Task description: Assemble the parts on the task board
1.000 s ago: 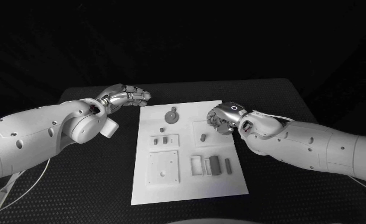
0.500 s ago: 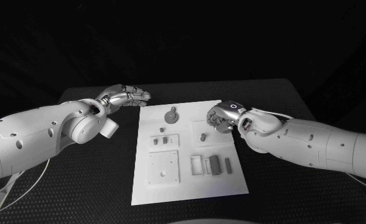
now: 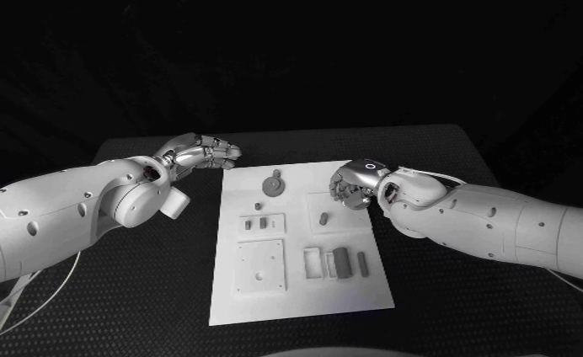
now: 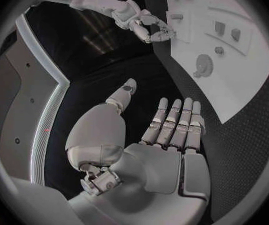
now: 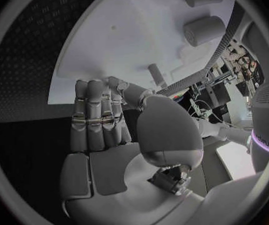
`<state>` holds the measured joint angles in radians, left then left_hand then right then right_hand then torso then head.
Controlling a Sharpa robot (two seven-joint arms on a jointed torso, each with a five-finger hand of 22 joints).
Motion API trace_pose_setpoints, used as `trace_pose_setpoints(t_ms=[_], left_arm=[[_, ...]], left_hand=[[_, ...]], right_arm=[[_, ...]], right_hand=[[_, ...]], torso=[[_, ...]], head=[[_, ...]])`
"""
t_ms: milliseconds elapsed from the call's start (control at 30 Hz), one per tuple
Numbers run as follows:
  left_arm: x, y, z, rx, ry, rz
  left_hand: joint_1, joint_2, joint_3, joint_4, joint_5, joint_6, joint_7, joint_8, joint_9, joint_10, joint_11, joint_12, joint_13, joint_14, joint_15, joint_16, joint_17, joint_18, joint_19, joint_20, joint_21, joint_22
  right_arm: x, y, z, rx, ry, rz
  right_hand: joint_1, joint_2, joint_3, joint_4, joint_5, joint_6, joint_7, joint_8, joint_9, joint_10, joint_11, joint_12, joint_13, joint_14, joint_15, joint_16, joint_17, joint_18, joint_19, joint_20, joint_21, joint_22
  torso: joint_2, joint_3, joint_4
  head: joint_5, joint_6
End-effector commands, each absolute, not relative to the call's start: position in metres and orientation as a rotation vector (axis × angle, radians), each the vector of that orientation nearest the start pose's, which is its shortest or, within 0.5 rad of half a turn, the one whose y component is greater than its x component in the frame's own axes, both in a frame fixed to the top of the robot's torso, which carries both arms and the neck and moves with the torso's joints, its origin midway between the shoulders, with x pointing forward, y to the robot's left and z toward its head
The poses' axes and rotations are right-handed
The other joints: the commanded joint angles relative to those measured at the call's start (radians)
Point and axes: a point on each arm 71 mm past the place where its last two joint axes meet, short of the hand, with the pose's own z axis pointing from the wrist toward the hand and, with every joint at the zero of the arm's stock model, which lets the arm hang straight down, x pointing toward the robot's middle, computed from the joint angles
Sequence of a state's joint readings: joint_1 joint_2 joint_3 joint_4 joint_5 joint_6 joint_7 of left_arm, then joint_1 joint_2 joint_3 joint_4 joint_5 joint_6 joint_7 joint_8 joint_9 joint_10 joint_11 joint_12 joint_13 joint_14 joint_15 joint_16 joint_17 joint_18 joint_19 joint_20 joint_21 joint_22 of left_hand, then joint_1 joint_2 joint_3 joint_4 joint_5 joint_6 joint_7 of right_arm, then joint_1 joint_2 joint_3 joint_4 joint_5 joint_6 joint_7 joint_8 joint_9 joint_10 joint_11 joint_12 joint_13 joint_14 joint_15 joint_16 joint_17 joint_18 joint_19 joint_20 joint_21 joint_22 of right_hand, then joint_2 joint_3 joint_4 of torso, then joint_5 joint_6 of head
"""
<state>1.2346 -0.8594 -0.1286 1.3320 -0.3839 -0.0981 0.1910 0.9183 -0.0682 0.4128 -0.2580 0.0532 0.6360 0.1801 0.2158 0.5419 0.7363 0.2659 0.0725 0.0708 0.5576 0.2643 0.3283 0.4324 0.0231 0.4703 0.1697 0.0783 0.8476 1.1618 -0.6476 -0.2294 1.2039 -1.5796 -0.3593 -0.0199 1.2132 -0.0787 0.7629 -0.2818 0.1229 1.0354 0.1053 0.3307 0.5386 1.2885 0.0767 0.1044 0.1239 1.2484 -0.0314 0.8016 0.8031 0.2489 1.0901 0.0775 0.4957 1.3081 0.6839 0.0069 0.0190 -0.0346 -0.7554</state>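
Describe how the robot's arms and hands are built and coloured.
Both arms are smooth white shells with small dark dots; the left arm and right arm each end in a silver hand. The left hand and right hand have segmented metallic fingers. A thin pale cable loops under the left arm.

Room's sitting really dim, the background falling off to pure black behind the table (image 3: 437,142). Light's coming from above, making the task board (image 3: 304,290) glow bright while the parts are casting short soft shadows. Small glints are bouncing off the right hand (image 3: 356,184). Both wrist views are bending straight edges hard and darkening toward the rim.
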Motion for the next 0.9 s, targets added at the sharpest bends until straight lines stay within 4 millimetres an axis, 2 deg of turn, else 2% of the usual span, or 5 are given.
trace_pose_setpoints(t_ms=[33,267,900], left_arm=[[0.508,0.261,-0.213,-0.780,1.809,-1.246],[0.508,0.261,-0.214,-0.780,1.811,-1.245],[0.508,0.260,-0.215,-0.781,1.820,-1.245]], left_hand=[[0.004,0.003,0.000,-0.008,0.000,0.000,0.078,0.004,-0.001,0.004,0.003,-0.005,-0.001,0.008,-0.002,0.003,0.001,-0.007,0.005,-0.004,-0.004,-0.001],[0.004,0.003,0.000,-0.008,0.000,0.000,0.078,0.004,-0.001,0.004,0.003,-0.005,-0.001,0.008,-0.002,0.003,0.001,-0.007,0.005,-0.004,-0.004,-0.001],[0.004,0.003,0.000,-0.008,0.000,0.000,0.078,0.004,-0.001,0.003,0.003,-0.005,-0.001,0.008,-0.002,0.003,0.001,-0.007,0.005,-0.004,-0.004,-0.001]], right_arm=[[0.502,-0.194,-0.286,-0.398,1.808,0.473],[0.502,-0.192,-0.285,-0.403,1.814,0.476],[0.507,-0.195,-0.268,-0.345,1.827,0.499]], right_hand=[[-0.013,-0.001,0.007,-0.001,0.004,-0.001,0.006,-0.001,0.000,0.005,-0.001,-0.004,0.001,-0.003,-0.004,0.006,0.000,0.013,-0.003,0.002,0.004,0.023],[-0.014,0.000,0.007,-0.001,0.004,-0.001,0.006,-0.001,0.000,0.005,-0.001,-0.005,0.002,-0.003,-0.004,0.006,0.000,0.013,-0.003,0.002,0.005,0.023],[-0.017,0.002,0.006,-0.002,0.004,-0.002,0.006,-0.002,0.002,0.006,-0.001,-0.007,0.003,-0.004,-0.004,0.008,0.000,0.013,-0.004,0.002,0.006,0.023]], torso=[[0.000,0.0007,0.0001],[0.000,0.0004,0.0021],[-0.001,0.0009,-0.0006]], head=[[0.000,-0.001],[0.001,-0.002],[0.003,0.000]])
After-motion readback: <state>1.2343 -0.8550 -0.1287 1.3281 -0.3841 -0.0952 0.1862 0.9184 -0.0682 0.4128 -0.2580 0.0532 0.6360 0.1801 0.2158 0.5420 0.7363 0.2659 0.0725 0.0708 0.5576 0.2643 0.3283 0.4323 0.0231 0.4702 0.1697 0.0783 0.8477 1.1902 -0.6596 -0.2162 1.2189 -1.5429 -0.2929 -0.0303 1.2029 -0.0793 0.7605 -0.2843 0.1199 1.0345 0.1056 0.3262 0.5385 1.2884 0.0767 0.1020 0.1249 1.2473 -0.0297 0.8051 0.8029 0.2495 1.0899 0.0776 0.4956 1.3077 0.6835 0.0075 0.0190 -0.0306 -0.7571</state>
